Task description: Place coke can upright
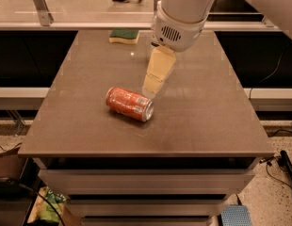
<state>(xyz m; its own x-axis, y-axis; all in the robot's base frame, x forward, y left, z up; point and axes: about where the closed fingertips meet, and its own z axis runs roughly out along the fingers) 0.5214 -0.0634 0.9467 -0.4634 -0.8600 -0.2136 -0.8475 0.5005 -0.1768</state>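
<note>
While the green-and-yellow rectangular foam sponge (124,36) is seen at the far edge of the brown flat tabletop (80,126), well apart from everything else, no trouble is expected from it. Nearer the middle, the small red-orange aluminium coke can (129,104) is found lying on its side, not yet stood up, with its silver top turned toward the near right. Just beside that end, and slightly behind it, the cream-coloured wedge-shaped gripper (150,92) is held pointing down at a slant; whether it is spread or pressed together cannot be told, nor can contact with the can be confirmed, and nothing is seen to be held in it. Further right and above, the gripper is carried by the bulky white rounded arm housing (179,25), by which part of the table's far side is hidden. The main risk is judged to be rolling: if the round wall is nudged by the descending tip before a hold is made, the can may be sent across the smooth surface and out of reach. A hold taken off-centre on the curved side may let the can be squeezed out, and the thin metal may be dented by too hard a squeeze. If it is let go while tilted, it may be tipped over again.
</note>
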